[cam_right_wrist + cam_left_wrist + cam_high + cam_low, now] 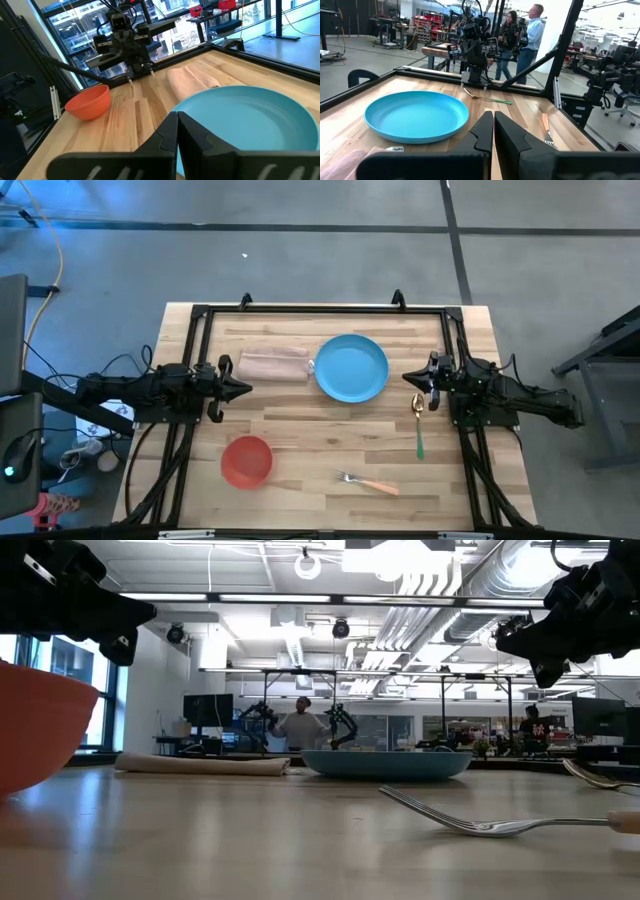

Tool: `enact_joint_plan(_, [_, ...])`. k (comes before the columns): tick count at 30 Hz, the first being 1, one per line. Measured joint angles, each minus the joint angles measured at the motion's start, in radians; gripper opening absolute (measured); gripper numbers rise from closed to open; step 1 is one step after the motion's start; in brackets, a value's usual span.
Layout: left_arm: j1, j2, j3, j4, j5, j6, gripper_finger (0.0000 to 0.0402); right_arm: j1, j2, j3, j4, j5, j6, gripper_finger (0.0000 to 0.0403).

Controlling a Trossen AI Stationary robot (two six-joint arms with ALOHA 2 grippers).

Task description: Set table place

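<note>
A round blue plate lies at the table's far middle, with a beige folded napkin lying flat on its left. A red bowl stands at the near left. A fork with an orange handle lies near the front edge. A gold spoon with a green handle lies at the right. My left gripper is shut and empty above the table, left of the napkin. My right gripper is shut and empty, right of the plate, just beyond the spoon's bowl end.
The light wood table has a black metal frame along its far edge and sides. Bare wood lies in the middle between plate, bowl and fork. People stand in the room beyond the table.
</note>
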Motion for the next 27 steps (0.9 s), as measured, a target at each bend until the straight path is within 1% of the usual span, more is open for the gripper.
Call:
enact_joint_plan(10, [0.0,0.0,0.0,0.003,0.0,-0.016,0.0005,0.0,0.0,0.0,0.0,0.0,0.0,0.0])
enact_joint_plan(14, [0.0,0.0,0.0,0.011,-0.014,-0.131,0.0002,0.0,0.0,0.0,0.0,0.0,0.0,0.0])
enact_joint_plan(16, [0.0,0.0,0.0,0.007,-0.041,-0.243,0.0001,0.0,0.0,0.0,0.0,0.0,0.0,0.0])
enact_joint_plan(18, [0.0,0.0,0.0,0.017,-0.098,-0.357,0.0,0.0,0.0,0.0,0.0,0.0,0.0,0.0])
enact_joint_plan(20, [0.0,0.004,0.0,0.031,-0.178,-0.431,0.0,0.0,0.0,0.0,0.0,0.0,0.0,0.0])
enact_joint_plan(24, [0.0,0.006,0.0,0.049,-0.355,-0.501,0.0,0.0,0.0,0.0,0.0,0.0,0.0,0.0])
enact_joint_plan(27, [0.0,0.006,0.003,0.046,-0.438,-0.515,0.0,0.0,0.0,0.0,0.0,0.0,0.0,0.0])
